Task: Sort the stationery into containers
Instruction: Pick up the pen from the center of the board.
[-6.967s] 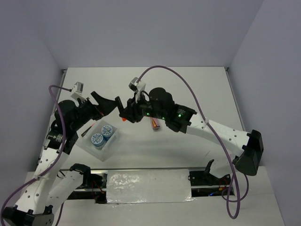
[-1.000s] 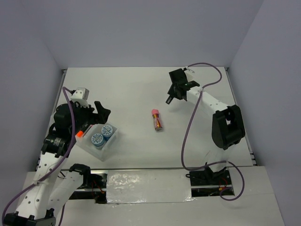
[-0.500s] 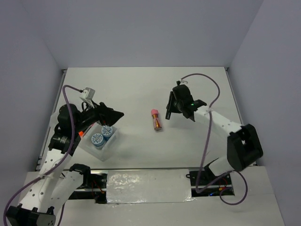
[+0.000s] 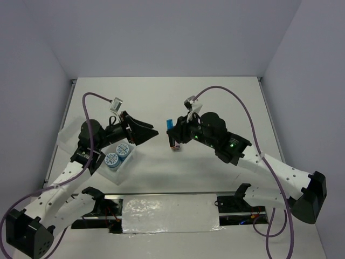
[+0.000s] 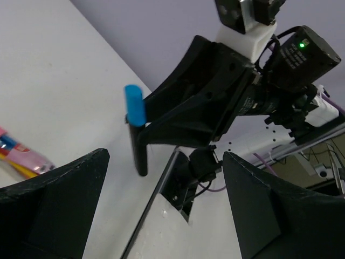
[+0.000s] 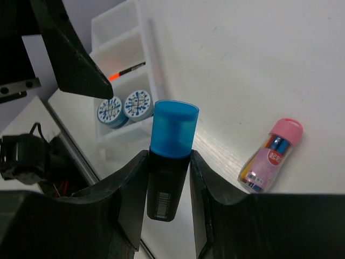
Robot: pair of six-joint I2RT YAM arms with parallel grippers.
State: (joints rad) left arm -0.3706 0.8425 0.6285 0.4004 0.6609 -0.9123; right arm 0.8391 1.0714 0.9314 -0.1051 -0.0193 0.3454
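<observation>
My right gripper (image 4: 171, 137) is shut on a black marker with a blue cap (image 4: 170, 125) and holds it upright above the table's middle; the right wrist view shows the marker (image 6: 171, 156) between the fingers (image 6: 129, 199). The pink-topped bottle of coloured pens lies on the table just beside it, partly hidden in the top view (image 4: 176, 149). My left gripper (image 4: 151, 132) is open and empty, pointing right at the marker (image 5: 135, 105), a short way from it. The translucent trays (image 4: 123, 168) hold two blue tubs (image 4: 110, 159) and an orange-tipped marker (image 6: 126, 69).
The trays stand at the front left, below the left arm. A metal rail with a foil-covered plate (image 4: 170, 213) runs along the near edge. Purple cables (image 4: 215, 91) arc above both arms. Walls close in the table at the back and sides.
The right arm has swung left and nearer, to the table's middle over the pink-topped bottle, now with the blue-capped marker in its gripper. The left gripper has reached further right, towards it.
</observation>
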